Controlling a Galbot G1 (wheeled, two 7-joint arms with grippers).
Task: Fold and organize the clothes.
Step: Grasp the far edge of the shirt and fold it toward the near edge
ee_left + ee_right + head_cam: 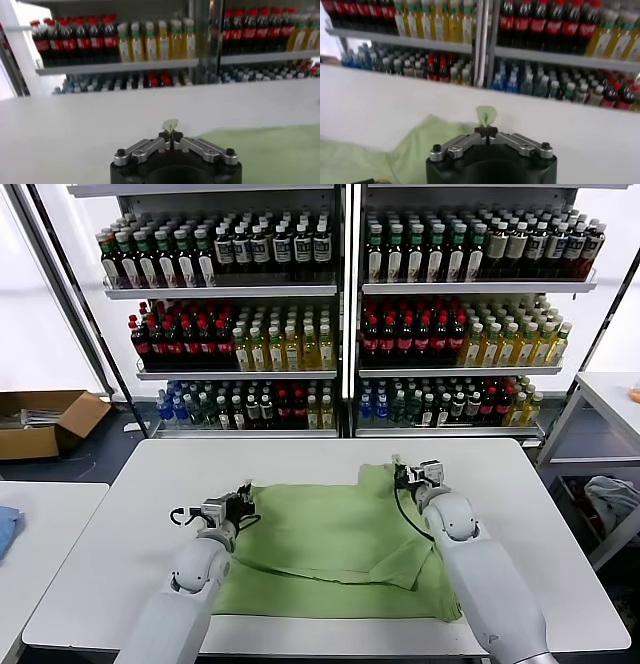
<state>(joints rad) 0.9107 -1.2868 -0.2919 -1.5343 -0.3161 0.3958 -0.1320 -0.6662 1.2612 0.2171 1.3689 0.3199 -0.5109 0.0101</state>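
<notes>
- Shirt (pixel 335 549) lies spread on the white table (pixel 110 534), light green, between my two grippers and reaching back toward my body.
- My left gripper (pixel 243 499) sits at the shirt's left far edge, jaws pressed together on a small tuft of green fabric (pixel 170 125) that sticks up between the tips.
- Past the left gripper is bare table, then shelves (pixel 120 67) of bottles.
- My right gripper (pixel 400 474) sits at the shirt's right far corner, jaws likewise pinched shut on a little green fold (pixel 486 115).
- Beside the right gripper, toward my left one, the shirt spreads out low on the table (pixel 370 107).
- Nearer my body, close to my right arm, a flap of shirt lies folded over onto the rest.
</notes>
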